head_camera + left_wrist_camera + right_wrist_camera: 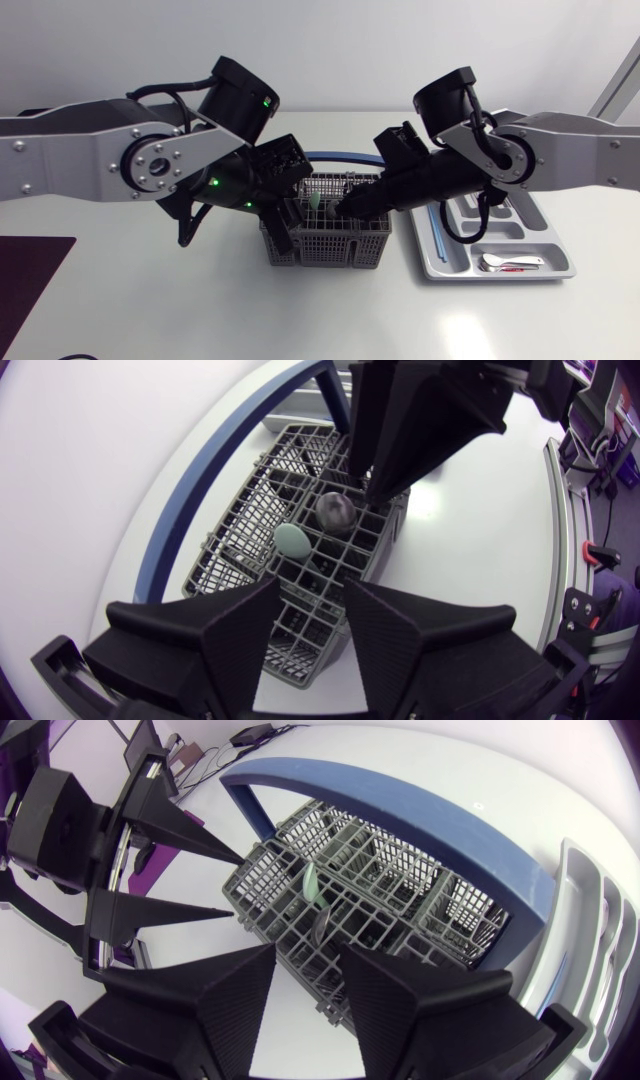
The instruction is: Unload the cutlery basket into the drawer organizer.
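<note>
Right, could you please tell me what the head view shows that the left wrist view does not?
Only the head view shows the white utensil lying in the grey plastic drawer organizer, and a dark purple mat. Both views show a dark rounded utensil end in the grey wire cutlery basket, beside the right gripper. Both show that basket, the mint-green utensil standing in it, and the open left gripper.
</note>
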